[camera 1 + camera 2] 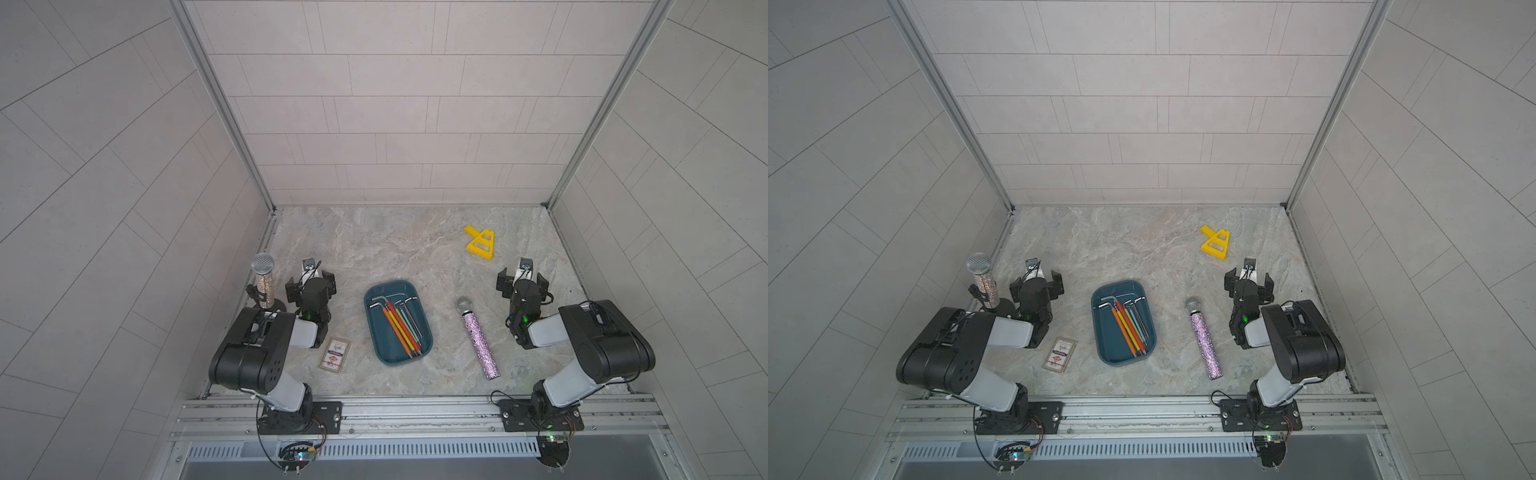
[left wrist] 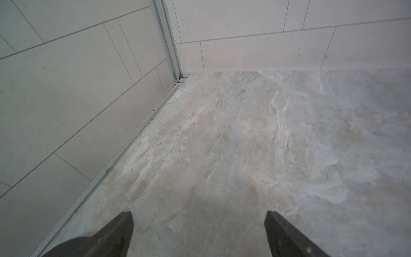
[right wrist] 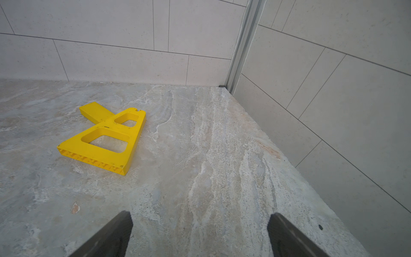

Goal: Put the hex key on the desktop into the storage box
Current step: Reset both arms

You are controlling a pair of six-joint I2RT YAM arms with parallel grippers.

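The storage box (image 1: 384, 340) (image 1: 1108, 340), a dark teal tub, sits mid-desktop in both top views. Several hex keys (image 1: 401, 326) (image 1: 1129, 328) with coloured sleeves lie side by side inside it. I see no hex key on the bare desktop. My left gripper (image 1: 311, 284) (image 1: 1037, 282) (image 2: 199, 224) is open and empty, left of the box, over bare marble near the left wall. To the right of the box my right gripper (image 1: 523, 279) (image 1: 1249, 279) (image 3: 200, 224) is likewise open with nothing between its fingers.
A microphone on a stand (image 1: 262, 278) rises beside the left arm. A glitter microphone (image 1: 478, 338) lies right of the box. A yellow plastic bracket (image 1: 481, 242) (image 3: 104, 138) lies at the back right. A small card box (image 1: 335, 354) lies at the front left. Tiled walls enclose three sides.
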